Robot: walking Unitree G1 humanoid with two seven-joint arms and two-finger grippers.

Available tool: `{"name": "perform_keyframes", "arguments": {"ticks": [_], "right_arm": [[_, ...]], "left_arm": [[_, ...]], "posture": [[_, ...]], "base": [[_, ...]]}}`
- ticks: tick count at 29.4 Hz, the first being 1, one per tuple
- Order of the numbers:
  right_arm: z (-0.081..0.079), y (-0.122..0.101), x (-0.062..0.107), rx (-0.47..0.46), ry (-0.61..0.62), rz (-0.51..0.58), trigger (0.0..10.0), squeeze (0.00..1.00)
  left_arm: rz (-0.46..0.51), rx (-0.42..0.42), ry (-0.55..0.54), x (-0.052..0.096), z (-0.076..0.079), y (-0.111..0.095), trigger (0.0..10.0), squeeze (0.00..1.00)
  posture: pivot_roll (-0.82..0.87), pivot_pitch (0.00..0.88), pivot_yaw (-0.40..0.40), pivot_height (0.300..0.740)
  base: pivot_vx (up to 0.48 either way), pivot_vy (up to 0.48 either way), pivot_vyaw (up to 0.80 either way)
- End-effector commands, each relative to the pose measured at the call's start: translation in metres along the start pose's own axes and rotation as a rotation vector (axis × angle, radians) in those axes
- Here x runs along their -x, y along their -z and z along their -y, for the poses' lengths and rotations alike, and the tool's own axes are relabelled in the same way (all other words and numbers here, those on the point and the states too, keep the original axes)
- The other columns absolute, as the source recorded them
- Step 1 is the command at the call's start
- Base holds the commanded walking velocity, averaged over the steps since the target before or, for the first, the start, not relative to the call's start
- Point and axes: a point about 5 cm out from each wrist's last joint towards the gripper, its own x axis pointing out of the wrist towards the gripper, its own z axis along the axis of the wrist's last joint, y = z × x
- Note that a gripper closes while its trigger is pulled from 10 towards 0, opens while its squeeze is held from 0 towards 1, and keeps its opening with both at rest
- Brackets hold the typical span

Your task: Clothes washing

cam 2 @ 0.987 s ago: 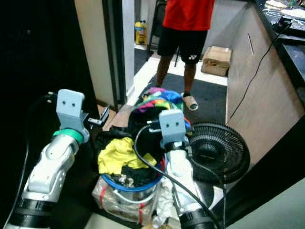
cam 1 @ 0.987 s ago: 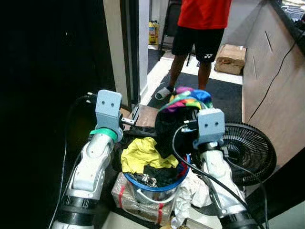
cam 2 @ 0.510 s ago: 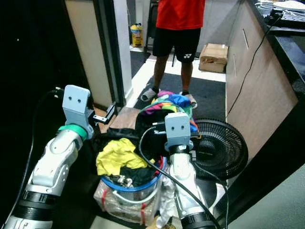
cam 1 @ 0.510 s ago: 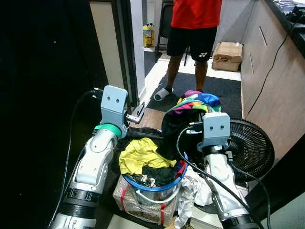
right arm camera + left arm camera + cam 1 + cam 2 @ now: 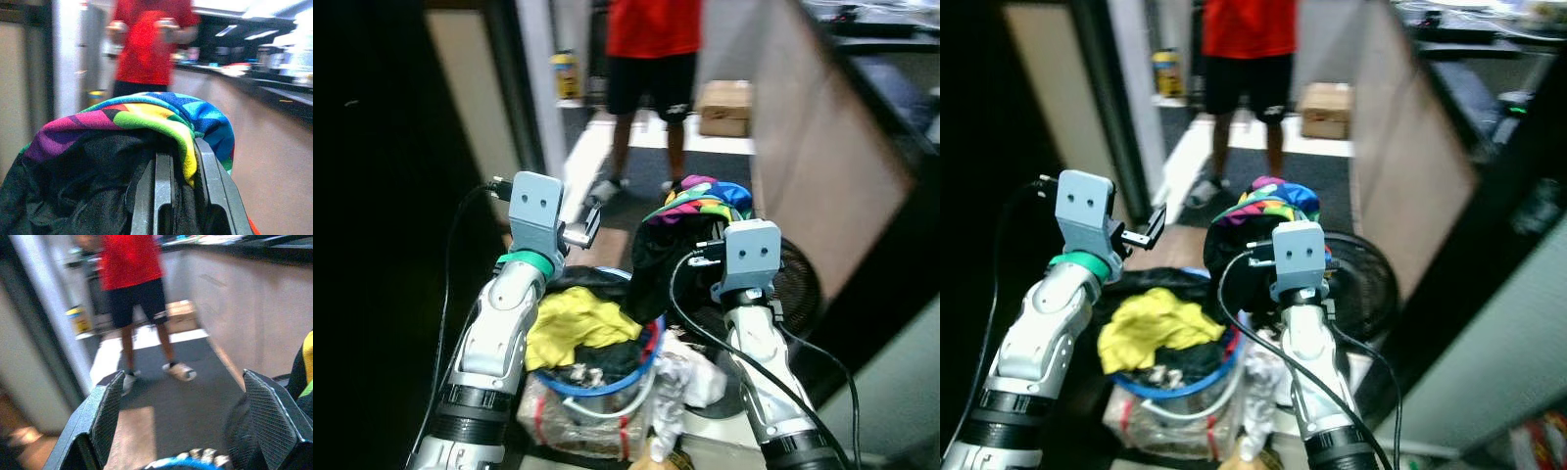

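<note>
The person (image 5: 651,59) in a red shirt and black shorts stands well ahead of me in the passage, feet apart on the dark mat, I judge watching and staying clear of my arms. Below me sits the laundry basket (image 5: 607,377), its blue rim ringing a heap with a yellow garment (image 5: 576,323) on top; I judge it is parked here so I can draw washing from it piece by piece. A black floor fan (image 5: 798,289) stands just beside the basket's right edge. My right gripper (image 5: 178,181) is raised above the basket's right rim, fingers pinched together on a multicoloured garment (image 5: 697,201) that drapes over them with black cloth hanging beneath, lifted high, I think, so it clears the heap. My left gripper (image 5: 188,423) hovers over the basket's far left rim with its fingers spread wide, touching nothing.
</note>
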Motion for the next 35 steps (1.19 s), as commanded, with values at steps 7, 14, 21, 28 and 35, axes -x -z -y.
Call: {"name": "perform_keyframes", "arguments": {"ticks": [7,14,21,28,35], "right_arm": [[-0.001,-0.002,-0.001,-0.018,0.0,0.014,10.0,0.0],[0.0,-0.001,0.0,-0.017,0.005,0.01,10.0,0.0],[0.002,-0.002,-0.001,-0.015,0.013,0.014,10.0,0.0],[0.006,-0.011,-0.008,-0.025,0.032,0.05,10.0,0.0],[0.009,-0.016,-0.013,-0.028,0.044,0.071,10.0,0.0]], "left_arm": [[0.005,-0.003,-0.011,-0.001,-0.002,0.0,10.0,0.0],[0.002,-0.002,-0.005,-0.002,-0.002,0.0,10.0,0.0],[0.005,0.0,-0.002,-0.003,-0.001,-0.001,10.0,0.0],[0.042,-0.013,0.001,-0.007,-0.003,-0.011,10.0,0.0],[0.073,-0.02,-0.004,-0.011,-0.007,-0.021,10.0,0.0]], "posture": [[0.07,0.0,0.081,0.74],[0.07,0.0,0.084,0.74],[0.07,0.0,0.085,0.74],[0.07,0.0,0.088,0.74],[0.08,0.0,0.089,0.74]], "base": [[0.0,0.0,-0.8],[0.0,0.0,-0.8],[0.0,0.0,-0.8],[0.0,0.0,-0.8],[0.0,0.0,-0.8]]}}
